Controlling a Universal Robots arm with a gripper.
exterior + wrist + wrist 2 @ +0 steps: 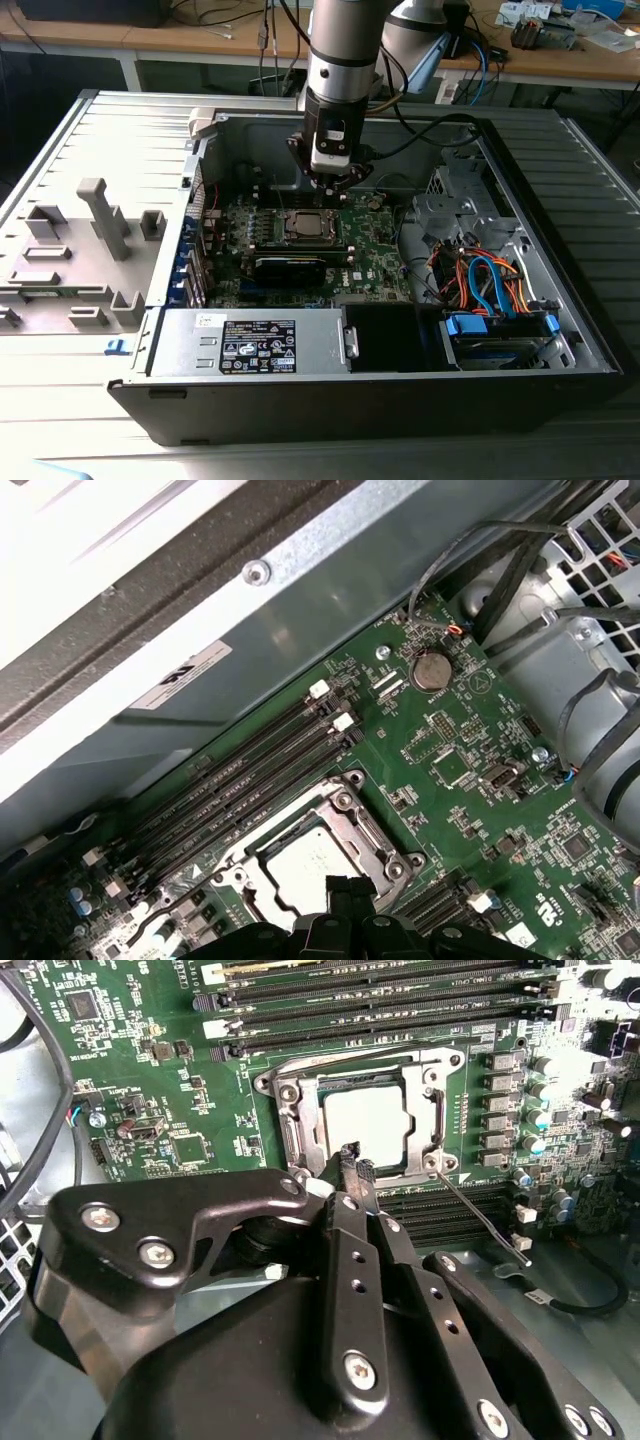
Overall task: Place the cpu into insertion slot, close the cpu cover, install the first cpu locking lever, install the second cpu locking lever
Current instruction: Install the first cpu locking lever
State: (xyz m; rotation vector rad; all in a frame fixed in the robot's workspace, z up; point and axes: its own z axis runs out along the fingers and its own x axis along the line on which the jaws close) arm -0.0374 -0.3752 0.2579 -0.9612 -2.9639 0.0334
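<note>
In the exterior view: reaches down into the open grey metal computer case (pixel 350 405) with the black two-finger gripper (pixel 333 192), low over the green circuit board (pixel 375 250). Hangs right by the small square insertion slot with the thin metal frame (pixel 282 232), most likely to work on its parts. Shows the small flat square cpu with the dull silver-grey top (pixel 303 225) lying inside that slot already.

In the second wrist view: holds both black fingertips (pixel 348 1155) pressed together with nothing between them. Touches, or nearly touches, the near edge of the thin silvery metal cpu cover with the big cut-out middle (pixel 302 1125); hard to tell which. Looks like a push to hold the cover down flat. Shows the pale, smooth top of the cpu (pixel 365 1125) peeking through the hole. Shows a thin silver wire lever (pixel 485 1225) sticking out loose from one corner, not hooked down.

In the first wrist view: looks across the long narrow black memory slots (pixel 240 770). Shows the cpu (pixel 300 865) sitting square and level, framed by the cover (pixel 370 835), with the gripper (pixel 345 888) at its edge.
</note>
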